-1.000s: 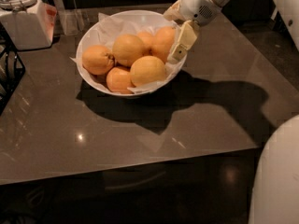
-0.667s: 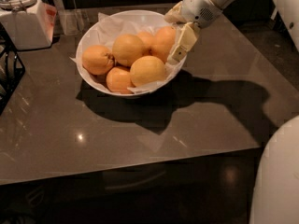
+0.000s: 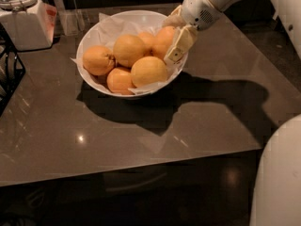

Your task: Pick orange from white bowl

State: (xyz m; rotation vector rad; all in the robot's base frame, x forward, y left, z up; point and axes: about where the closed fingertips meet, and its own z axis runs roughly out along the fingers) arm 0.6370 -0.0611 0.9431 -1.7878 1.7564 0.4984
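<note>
The white bowl (image 3: pixel 94 34), lined with crinkled white paper, stands at the back middle of the dark table and holds several oranges. The deeper-coloured orange (image 3: pixel 159 40) lies at the bowl's right side, against the rim. My gripper (image 3: pixel 167 41) reaches in from the upper right and straddles this orange. Its near finger (image 3: pixel 179 44) lies against the orange's right face and the other finger sits behind the fruit. The gripper looks shut on the orange, which still rests among the other fruits. A paler orange with a dark stem scar (image 3: pixel 98 60) lies at the left.
A white lidded square canister (image 3: pixel 22 20) stands at the back left, with a clear container (image 3: pixel 70 18) beside it. A black wire rack (image 3: pixel 9 74) is at the left edge. My white robot body (image 3: pixel 280 178) fills the lower right corner. The table's front edge runs across the lower part of the view.
The gripper has stayed at the right-hand orange; its near finger has shifted slightly inward against the fruit. The bowl and the other oranges have not moved.
</note>
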